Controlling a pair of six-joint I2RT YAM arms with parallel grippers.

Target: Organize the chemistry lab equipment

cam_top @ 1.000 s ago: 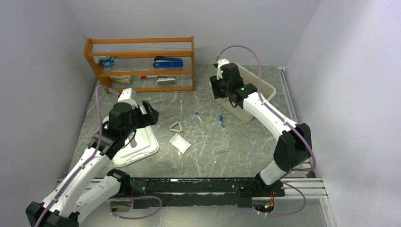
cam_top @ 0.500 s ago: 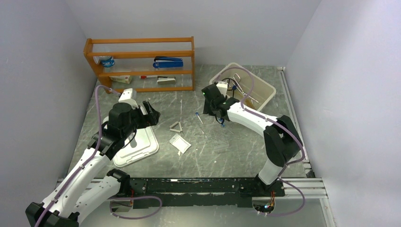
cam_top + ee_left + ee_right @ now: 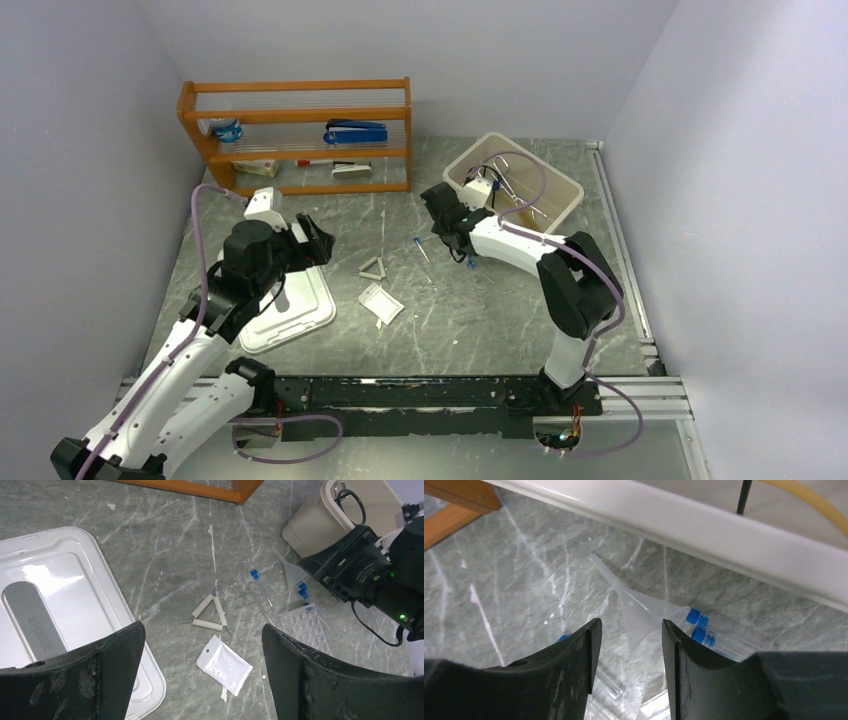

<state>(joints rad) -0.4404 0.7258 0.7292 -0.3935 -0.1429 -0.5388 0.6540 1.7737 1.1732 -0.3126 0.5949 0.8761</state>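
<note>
A clear funnel (image 3: 640, 606) lies on the grey table beside two blue-capped tubes (image 3: 700, 626), just in front of the beige bin (image 3: 724, 530). My right gripper (image 3: 630, 630) is open and low over them, one finger on each side of the funnel's cone (image 3: 445, 235). The bin holds amber tubing (image 3: 819, 500) and a black wire rod (image 3: 744, 495). My left gripper (image 3: 202, 627) hangs open and empty above a white packet (image 3: 225, 662) and the triangle (image 3: 209, 614). A clear rack (image 3: 307, 627) and another capped tube (image 3: 257, 580) lie further right.
A white lid (image 3: 290, 310) lies under my left arm. The orange shelf (image 3: 300, 135) with a blue stapler stands at the back left. The beige bin (image 3: 560, 180) is at the back right. Grey walls close in both sides.
My right arm came almost straight down towards the table left of the bin, over the funnel and tubes, and its jaws narrowed slightly. The left arm barely moved.
</note>
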